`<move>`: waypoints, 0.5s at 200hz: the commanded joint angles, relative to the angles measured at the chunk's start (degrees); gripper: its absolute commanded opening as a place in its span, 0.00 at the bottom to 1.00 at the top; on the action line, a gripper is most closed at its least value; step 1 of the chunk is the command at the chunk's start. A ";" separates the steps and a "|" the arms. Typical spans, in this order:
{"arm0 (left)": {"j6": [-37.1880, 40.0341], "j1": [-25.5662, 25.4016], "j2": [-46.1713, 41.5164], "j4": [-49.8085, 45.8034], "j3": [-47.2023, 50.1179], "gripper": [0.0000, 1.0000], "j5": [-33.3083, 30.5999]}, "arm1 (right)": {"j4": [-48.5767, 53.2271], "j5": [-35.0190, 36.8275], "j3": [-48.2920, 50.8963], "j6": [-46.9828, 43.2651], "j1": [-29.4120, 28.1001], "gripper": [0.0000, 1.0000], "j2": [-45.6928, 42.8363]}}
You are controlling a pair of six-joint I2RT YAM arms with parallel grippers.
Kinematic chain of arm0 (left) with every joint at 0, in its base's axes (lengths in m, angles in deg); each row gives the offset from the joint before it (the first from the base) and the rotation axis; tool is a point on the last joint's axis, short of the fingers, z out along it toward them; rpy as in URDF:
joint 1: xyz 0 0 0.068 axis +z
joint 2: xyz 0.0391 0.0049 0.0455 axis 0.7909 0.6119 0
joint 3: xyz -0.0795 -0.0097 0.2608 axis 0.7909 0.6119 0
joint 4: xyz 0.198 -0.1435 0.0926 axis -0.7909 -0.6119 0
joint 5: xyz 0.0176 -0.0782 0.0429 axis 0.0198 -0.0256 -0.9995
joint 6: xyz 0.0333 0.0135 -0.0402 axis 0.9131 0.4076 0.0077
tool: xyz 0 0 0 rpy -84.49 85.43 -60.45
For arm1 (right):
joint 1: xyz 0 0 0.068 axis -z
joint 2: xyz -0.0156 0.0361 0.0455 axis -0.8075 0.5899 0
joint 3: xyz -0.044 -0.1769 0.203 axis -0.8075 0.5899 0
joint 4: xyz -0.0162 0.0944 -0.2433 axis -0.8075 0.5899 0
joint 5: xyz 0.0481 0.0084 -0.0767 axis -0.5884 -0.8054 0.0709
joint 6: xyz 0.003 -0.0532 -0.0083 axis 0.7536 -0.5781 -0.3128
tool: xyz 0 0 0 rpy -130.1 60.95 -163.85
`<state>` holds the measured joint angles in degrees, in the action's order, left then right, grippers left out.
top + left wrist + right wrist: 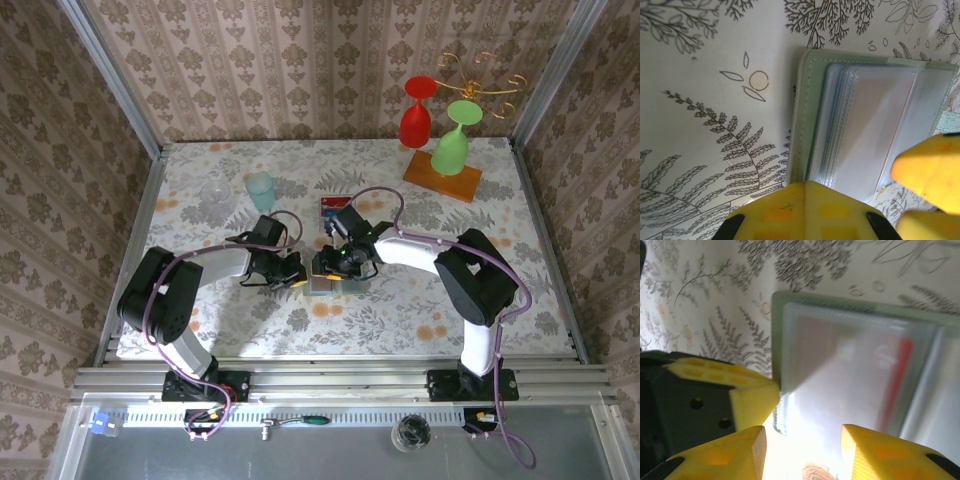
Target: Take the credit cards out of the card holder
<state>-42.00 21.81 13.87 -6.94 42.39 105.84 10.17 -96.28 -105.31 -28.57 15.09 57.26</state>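
- Right jaws: released. The two yellow fingers [875, 452] stand apart with a plain gap and clamp nothing. In the right wrist view, the near edge of the clear sleeves [840, 365] lies in glare just ahead of that gap.
- Left jaws: clenched. One yellow fingertip [754, 401] touches the corner of the sleeve stack.
- Card holder [802, 115]: lies opened flat on the table [400, 310], mid-table, directly under both wrists. Its grey-green stitched border is showing and the stack of clear sleeves fans on top.
- Red card [895, 375]: sits inside one sleeve, blurred, its long edge parallel to the fold.
- Second red card [333, 208]: loose on the table behind the holder, apart from it.
- Left rear: pale blue-green cup [260, 190], with a clear glass [213, 192] near it.
- Right rear corner: red goblet [416, 120] and green goblet [452, 148] hanging upside down from a gold rack over an orange board [442, 177].
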 commanded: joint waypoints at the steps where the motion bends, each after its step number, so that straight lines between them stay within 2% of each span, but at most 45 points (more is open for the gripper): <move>1: 0.90 -0.30 1.29 -1.11 1.06 0.00 -0.43 | -1.36 -2.16 0.05 1.77 -0.59 0.42 0.37; 100: 1.18 0.05 1.22 -1.52 1.59 0.00 -0.52 | 5.12 3.79 -1.31 -1.16 -0.61 0.42 1.50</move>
<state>-42.00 21.81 14.26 -6.89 43.16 105.86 11.54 -95.26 -105.33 -28.00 14.58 58.24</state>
